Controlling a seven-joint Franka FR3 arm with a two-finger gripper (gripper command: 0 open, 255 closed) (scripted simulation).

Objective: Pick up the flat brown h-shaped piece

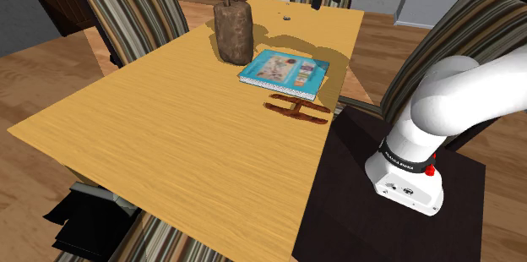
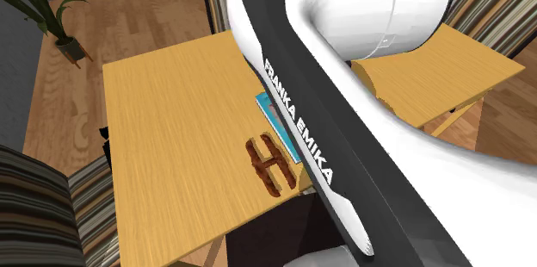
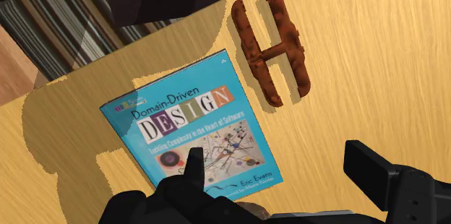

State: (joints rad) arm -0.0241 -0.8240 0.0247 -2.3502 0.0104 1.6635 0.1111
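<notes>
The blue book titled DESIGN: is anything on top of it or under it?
Nothing lies on the blue paperback book; it lies flat on the yellow wooden table. Whatever might be beneath is covered. The flat brown H-shaped piece lies beside it, apart.

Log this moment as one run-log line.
phase: pre-grasp | gripper: open, empty, above table | brown H-shaped piece: flat on table beside book, untouched | pick: not yet done

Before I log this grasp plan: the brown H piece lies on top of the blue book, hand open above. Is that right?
No. The wrist view shows the brown H piece lying on the table beside the blue book, not on top of it; hand open above.
</notes>
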